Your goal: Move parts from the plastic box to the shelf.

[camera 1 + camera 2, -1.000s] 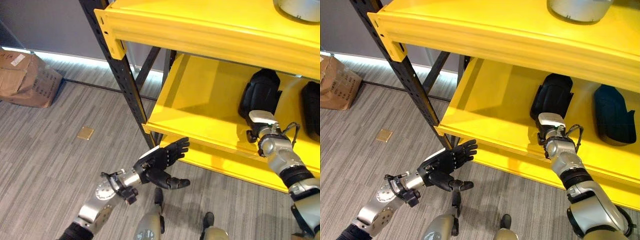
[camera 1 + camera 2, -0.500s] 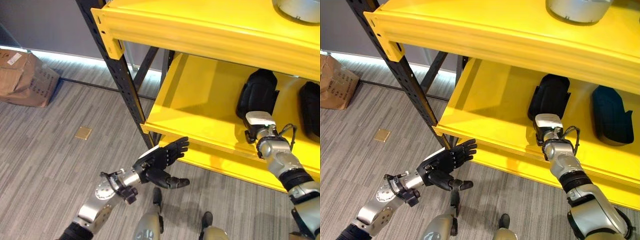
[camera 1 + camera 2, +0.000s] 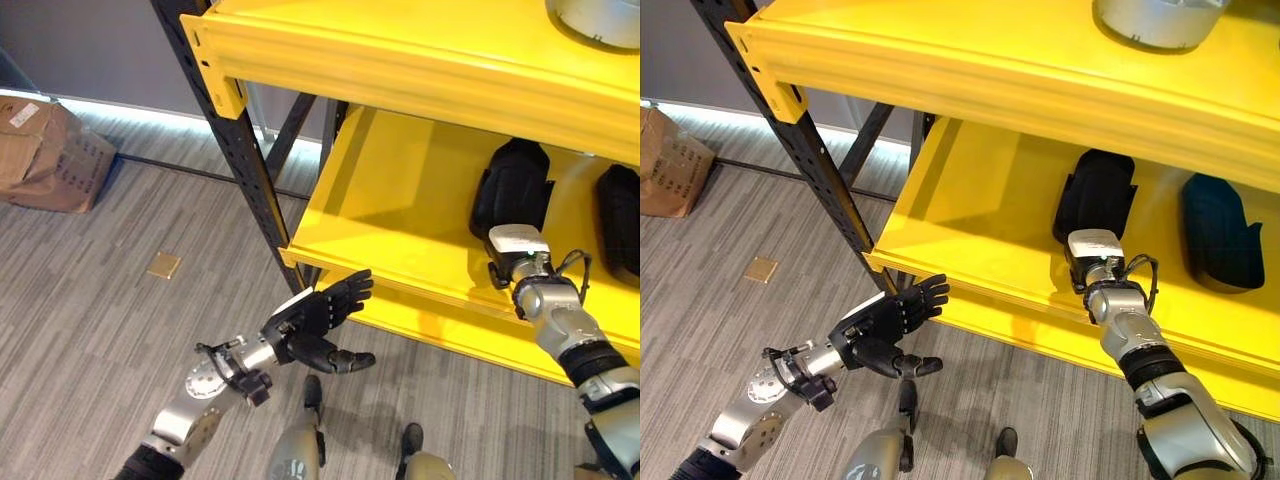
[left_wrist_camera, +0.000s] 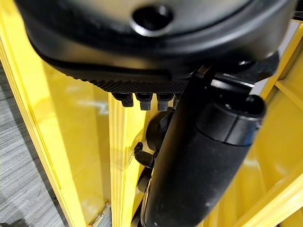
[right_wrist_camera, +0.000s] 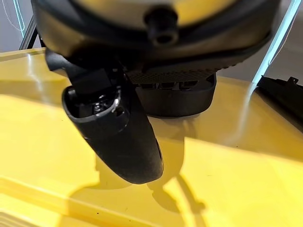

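A black part [image 3: 1095,195] lies on the yellow shelf [image 3: 970,210] under the right hand [image 5: 142,85], whose finger state cannot be told, with another part [image 3: 1218,232] to its right, while the left hand [image 3: 312,318] hangs spread and empty below the shelf's front edge.

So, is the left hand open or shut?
Open: the left hand hangs over the floor before the yellow shelf, fingers straight, holding nothing.
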Controlling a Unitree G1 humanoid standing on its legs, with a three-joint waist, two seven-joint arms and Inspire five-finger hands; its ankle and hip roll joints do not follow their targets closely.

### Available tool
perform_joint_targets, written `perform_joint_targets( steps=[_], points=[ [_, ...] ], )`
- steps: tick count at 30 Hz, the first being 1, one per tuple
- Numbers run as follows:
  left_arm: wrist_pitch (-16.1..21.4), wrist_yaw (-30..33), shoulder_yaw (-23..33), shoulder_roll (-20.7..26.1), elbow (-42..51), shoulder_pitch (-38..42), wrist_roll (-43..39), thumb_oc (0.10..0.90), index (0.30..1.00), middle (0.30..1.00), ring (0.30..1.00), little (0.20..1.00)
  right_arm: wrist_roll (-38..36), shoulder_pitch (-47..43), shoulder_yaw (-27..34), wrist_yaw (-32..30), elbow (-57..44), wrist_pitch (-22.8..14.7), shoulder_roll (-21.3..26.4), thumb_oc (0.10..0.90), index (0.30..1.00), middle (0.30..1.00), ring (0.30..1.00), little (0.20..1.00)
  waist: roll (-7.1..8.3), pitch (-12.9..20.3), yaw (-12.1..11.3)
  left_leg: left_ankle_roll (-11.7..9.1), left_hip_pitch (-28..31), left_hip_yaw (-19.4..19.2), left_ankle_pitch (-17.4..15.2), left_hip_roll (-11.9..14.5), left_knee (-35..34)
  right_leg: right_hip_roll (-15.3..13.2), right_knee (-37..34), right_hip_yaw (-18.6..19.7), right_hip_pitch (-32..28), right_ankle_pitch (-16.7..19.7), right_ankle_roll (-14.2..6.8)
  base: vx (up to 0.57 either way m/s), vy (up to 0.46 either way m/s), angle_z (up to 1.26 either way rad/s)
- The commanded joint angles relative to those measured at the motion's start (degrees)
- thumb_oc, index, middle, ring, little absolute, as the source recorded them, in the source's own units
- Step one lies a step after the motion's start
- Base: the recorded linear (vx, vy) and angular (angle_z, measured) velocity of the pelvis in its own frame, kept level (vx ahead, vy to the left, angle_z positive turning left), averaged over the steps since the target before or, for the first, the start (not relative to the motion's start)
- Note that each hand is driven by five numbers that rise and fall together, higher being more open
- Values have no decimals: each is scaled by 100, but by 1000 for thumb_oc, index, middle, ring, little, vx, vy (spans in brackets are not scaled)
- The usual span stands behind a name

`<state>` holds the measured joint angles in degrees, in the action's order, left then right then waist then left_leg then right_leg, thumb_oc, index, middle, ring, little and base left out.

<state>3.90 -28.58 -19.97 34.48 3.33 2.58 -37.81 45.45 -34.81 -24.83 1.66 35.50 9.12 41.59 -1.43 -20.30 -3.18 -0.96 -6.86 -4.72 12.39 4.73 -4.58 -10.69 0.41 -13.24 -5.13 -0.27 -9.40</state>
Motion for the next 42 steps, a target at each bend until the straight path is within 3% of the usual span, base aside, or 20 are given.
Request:
perform_joint_targets(
  steps=[1,11,25,33,42],
  points=[
    [431,-267,430,-270,695,76,-152,900,1000,1000,1000,1000,146,199,-413,290,-223,-107,260,900,1000,1000,1000,1000,148,130,-43,16,334,-297,-1102,89,440,69,635,294,549,-169,281,0,0,0],
    [515,-196,462,-332,715,9,-111,900,1000,1000,1000,1000,183,656,-220,213,-924,19,206,900,1000,1000,1000,1000,167,127,84,24,343,-345,-1113,101,441,74,651,374,593,-165,273,-1,6,-1],
    [513,-186,444,-381,709,-44,-92,900,1000,1000,1000,1000,141,993,62,-104,-778,179,120,900,1000,1000,1000,1000,138,189,165,26,432,-384,-1141,115,425,76,664,402,577,-183,279,5,4,-2],
    [476,-148,424,-399,730,-24,-119,900,1000,1000,1000,1000,-428,988,290,-660,-601,235,-26,900,1000,1000,1000,1000,85,194,181,26,443,-364,-1158,102,447,67,668,401,563,-190,287,4,3,-1],
    [458,-141,359,-419,711,-16,-153,900,1000,1000,1000,1000,-924,828,388,-742,-399,-61,-193,900,1000,1000,1000,1000,7,224,171,29,500,-343,-1181,87,459,54,696,364,533,-216,315,6,3,0]
  ],
)
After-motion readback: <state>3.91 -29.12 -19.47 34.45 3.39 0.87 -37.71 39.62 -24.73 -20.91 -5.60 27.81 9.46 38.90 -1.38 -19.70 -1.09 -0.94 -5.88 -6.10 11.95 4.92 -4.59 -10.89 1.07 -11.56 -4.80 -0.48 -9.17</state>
